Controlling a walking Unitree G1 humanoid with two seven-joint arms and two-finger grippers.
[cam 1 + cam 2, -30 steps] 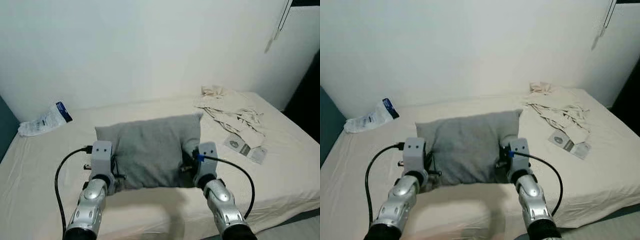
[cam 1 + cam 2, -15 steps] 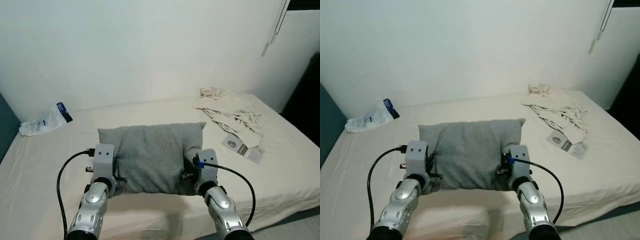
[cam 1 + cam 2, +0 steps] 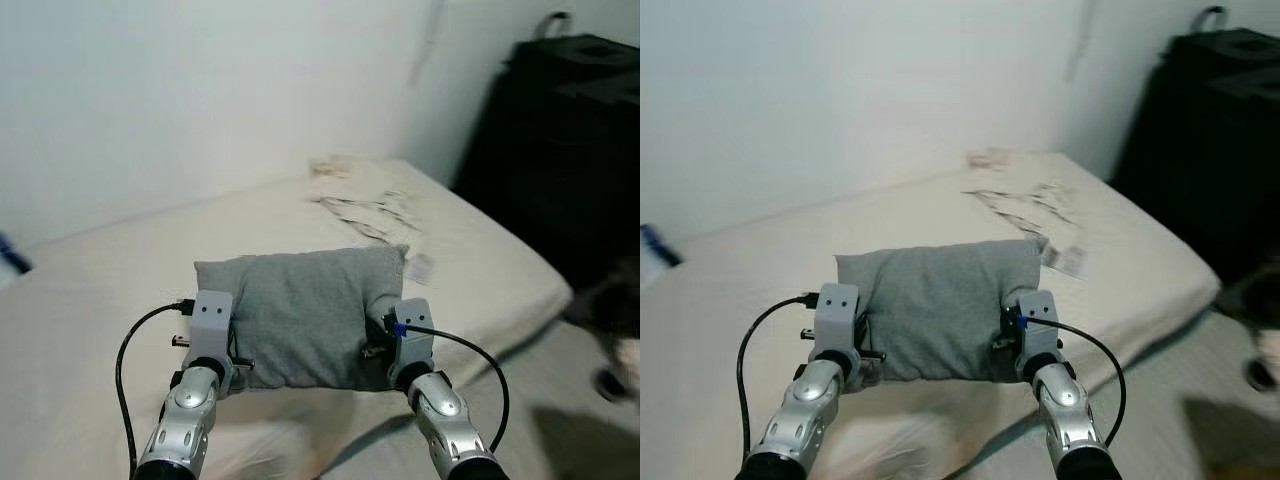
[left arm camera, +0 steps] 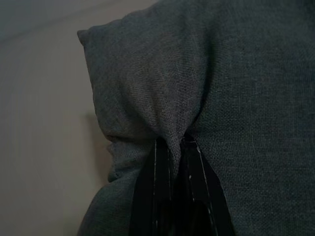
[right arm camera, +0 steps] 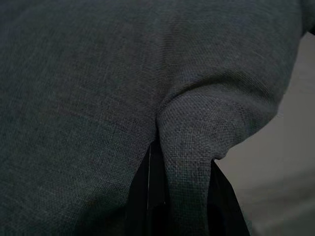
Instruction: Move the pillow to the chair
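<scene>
A grey pillow [image 3: 305,315] hangs in the air in front of me, above the cream bed [image 3: 90,300]. My left gripper [image 3: 232,350] is shut on the pillow's left edge and my right gripper [image 3: 378,340] is shut on its right edge. In the left wrist view the black fingers [image 4: 165,196] pinch a fold of grey pillow cloth [image 4: 236,98]. The right wrist view shows the same: black fingers [image 5: 147,196] buried in a bunched fold of the pillow [image 5: 74,98].
Crumpled cream cloth [image 3: 365,205] and a paper [image 3: 420,268] lie on the bed's far right part. A tall black piece of furniture [image 3: 560,150] stands at the right. Grey floor [image 3: 560,400] lies beside the bed, with a blurred dark object [image 3: 615,340] at the right edge.
The camera has swung to the right: the bed slid left in view, the black furniture and floor came in at the right. Both grippers keep their hold on the pillow.
</scene>
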